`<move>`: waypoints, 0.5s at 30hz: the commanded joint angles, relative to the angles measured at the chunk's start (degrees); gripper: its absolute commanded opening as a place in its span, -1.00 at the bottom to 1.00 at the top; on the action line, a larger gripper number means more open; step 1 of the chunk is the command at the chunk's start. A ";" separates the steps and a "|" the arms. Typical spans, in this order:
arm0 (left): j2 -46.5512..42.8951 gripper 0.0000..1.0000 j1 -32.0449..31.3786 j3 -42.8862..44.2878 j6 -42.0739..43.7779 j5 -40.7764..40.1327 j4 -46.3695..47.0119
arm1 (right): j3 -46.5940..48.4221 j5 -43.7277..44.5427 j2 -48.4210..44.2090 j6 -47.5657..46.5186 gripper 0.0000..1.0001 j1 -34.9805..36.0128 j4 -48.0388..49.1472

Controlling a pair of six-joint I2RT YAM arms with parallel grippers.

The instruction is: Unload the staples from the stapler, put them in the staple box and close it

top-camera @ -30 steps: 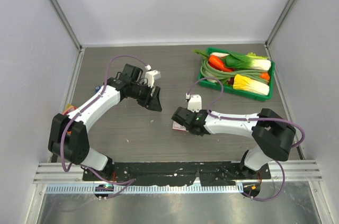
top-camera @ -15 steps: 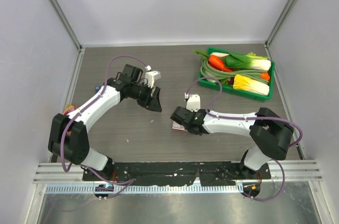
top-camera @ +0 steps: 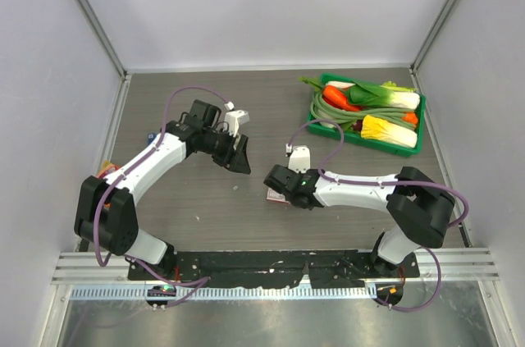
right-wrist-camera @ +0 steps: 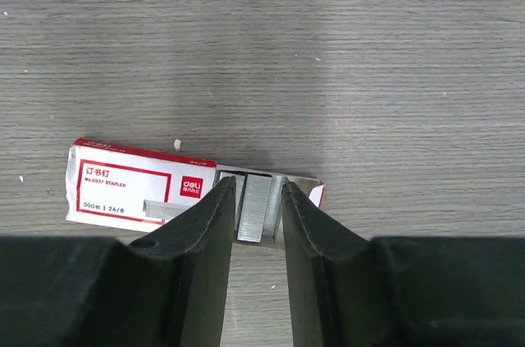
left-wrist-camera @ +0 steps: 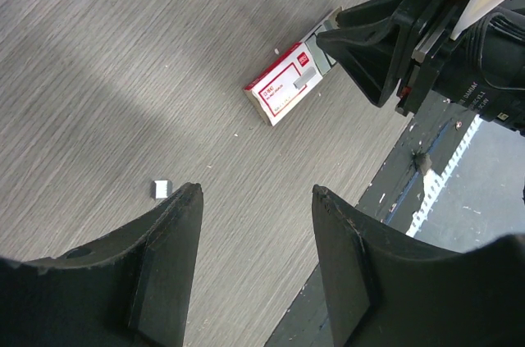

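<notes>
A grey strip of staples (right-wrist-camera: 256,212) lies in the open end of a red-and-white staple box (right-wrist-camera: 131,187) on the table. My right gripper (right-wrist-camera: 258,183) hangs low over that end, open, a finger on each side of the strip with a thin gap either way. In the top view it (top-camera: 276,191) is at the table's middle, over the box (top-camera: 271,196). My left gripper (left-wrist-camera: 256,191) is open and empty, raised above the table left of the box (left-wrist-camera: 287,89). A tiny loose staple piece (left-wrist-camera: 161,189) lies by its left finger. The stapler is hidden.
A green tray (top-camera: 361,139) of toy vegetables stands at the back right. A small blue bit (top-camera: 150,134) peeks out behind the left arm near the left wall; what it is I cannot tell. Another small pale speck (top-camera: 197,217) lies nearer the front.
The right gripper's jaws have parted a little around the staple strip, and that arm has edged slightly left. The left arm has not moved.
</notes>
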 commanded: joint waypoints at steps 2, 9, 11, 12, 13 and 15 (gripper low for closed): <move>-2.33 0.18 -0.16 -0.27 0.66 1.55 1.16 | 0.61 1.01 -1.75 1.04 -0.28 0.28 0.56; -2.07 0.18 -1.21 -0.62 0.75 0.94 1.69 | 0.43 2.50 -4.56 0.60 -0.44 0.19 -0.31; -1.89 0.16 -2.44 -0.88 2.49 -0.72 1.78 | 0.08 3.03 -6.66 0.95 -0.46 0.19 -1.98; -1.72 0.16 -3.40 -1.15 2.86 -1.52 1.87 | -0.27 2.94 -7.63 1.04 -0.46 0.11 -2.34; -1.54 0.15 -4.98 -1.24 3.21 -2.14 2.21 | -1.49 2.77 -10.25 1.22 -0.46 -0.07 -2.51; -0.75 0.15 -6.40 -1.24 3.74 -3.19 2.57 | -3.34 1.01 -13.16 1.83 -0.46 -0.77 -2.60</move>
